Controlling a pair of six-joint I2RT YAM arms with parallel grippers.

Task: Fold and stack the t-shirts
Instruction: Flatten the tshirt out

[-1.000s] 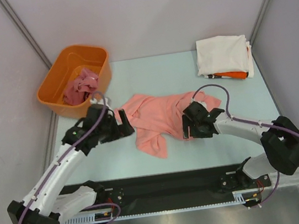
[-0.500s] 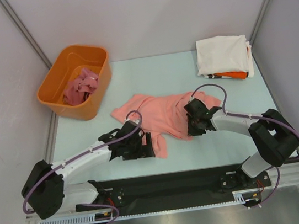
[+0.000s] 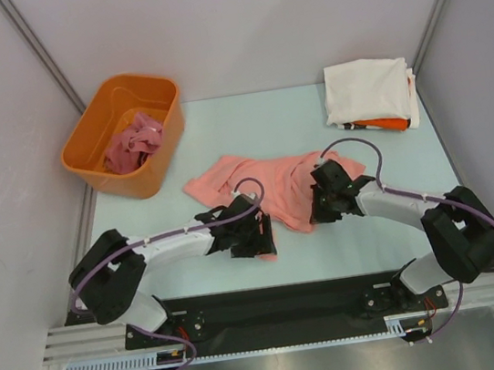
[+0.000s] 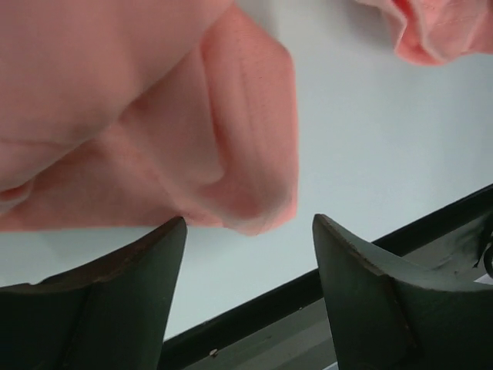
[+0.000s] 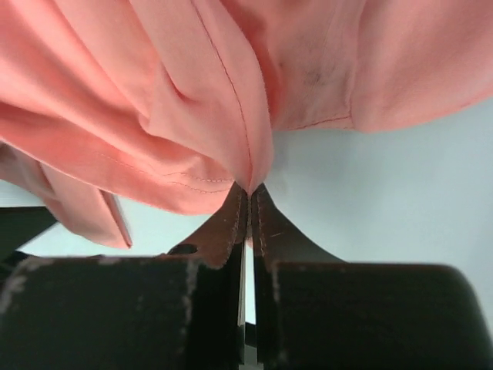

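Salmon-pink t-shirt (image 3: 270, 184) lies crumpled mid-table; the left gripper (image 3: 259, 238) is down at its 7 o'clock corner, jaws spread wide, a folded hem just off the tips toward 12 o'clock, nothing clamped; the right gripper (image 3: 320, 210), at the shirt's 4 o'clock edge, has its jaws pressed together, pinching a seam fold.
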